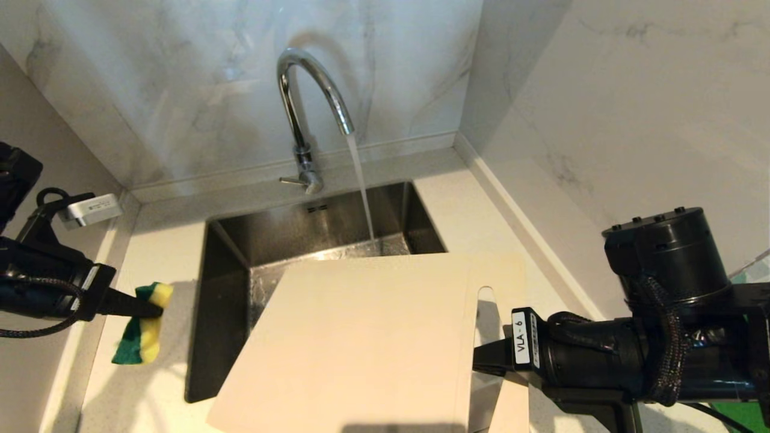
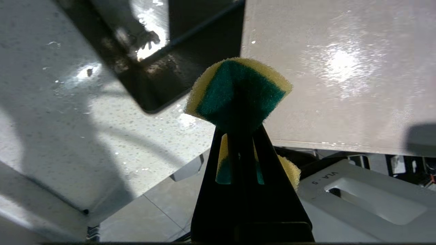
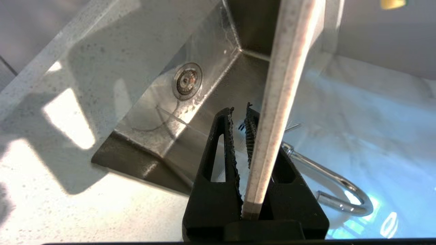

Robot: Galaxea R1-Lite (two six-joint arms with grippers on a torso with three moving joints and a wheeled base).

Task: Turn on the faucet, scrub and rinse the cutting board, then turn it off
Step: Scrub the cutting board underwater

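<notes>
Two grips, one job: right gripper [image 1: 481, 359] clamped on cutting board [image 1: 361, 337] near its handle slot, tilted over sink [image 1: 228, 252] so faucet [image 1: 307, 108] water drains off. Left gripper [image 1: 153, 310] pinching sponge [image 1: 144, 325], left of sink, ready for scrubbing.

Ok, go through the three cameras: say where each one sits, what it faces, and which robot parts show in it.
Head view: high up, facing down at the sink, running faucet and cutting board; both arms show.
Left wrist view: behind the left gripper, shut on the sponge, facing counter and board.
Right wrist view: behind the right gripper, clamped on the board's edge, facing the basin.
Shared: all three show the cutting board and sink.
</notes>
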